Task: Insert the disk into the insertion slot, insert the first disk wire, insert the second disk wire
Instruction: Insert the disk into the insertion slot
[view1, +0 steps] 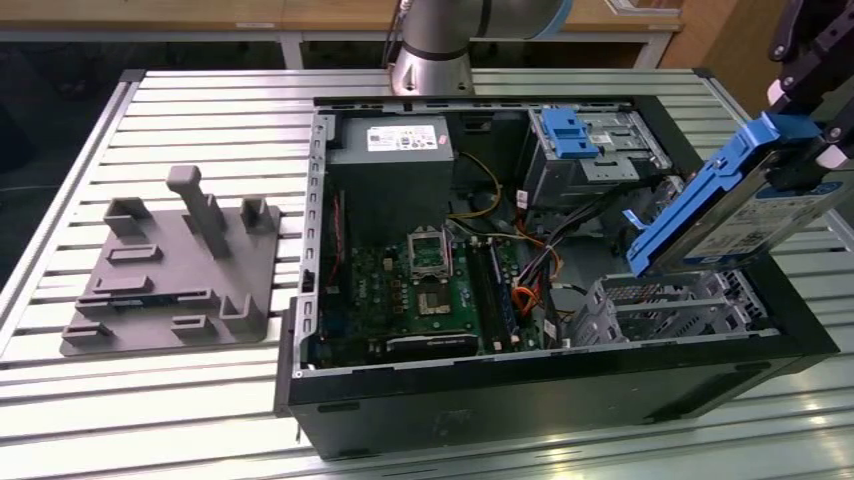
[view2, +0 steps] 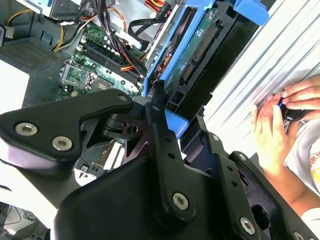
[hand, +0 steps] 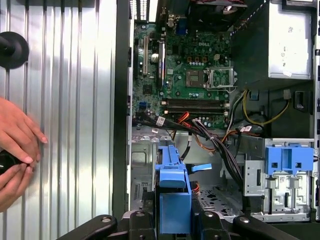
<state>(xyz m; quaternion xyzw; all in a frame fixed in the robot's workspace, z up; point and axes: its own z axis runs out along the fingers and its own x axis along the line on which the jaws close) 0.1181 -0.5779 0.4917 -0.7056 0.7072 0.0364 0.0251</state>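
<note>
In the exterior view my gripper (view1: 809, 140) hangs at the upper right, shut on the disk (view1: 741, 215), a silver drive in a bright blue caddy. The disk is tilted, its lower end above the case's near right corner. Just under it sits the insertion slot (view1: 667, 305), a perforated silver cage with nothing in it. In both wrist views the black fingers clamp the blue caddy (view2: 200, 55) (hand: 172, 200), with the slot's metal (hand: 140, 165) beyond. Which loose cables (view1: 534, 275) beside the slot are the disk wires, I cannot tell.
The open computer case (view1: 534, 390) lies on a slatted metal table. A taller cage with a blue latch (view1: 567, 135) stands at the back. A grey fixture (view1: 174, 270) sits at the exterior view's left. A person's hands (hand: 15, 145) (view2: 280, 120) rest on the table beside the case.
</note>
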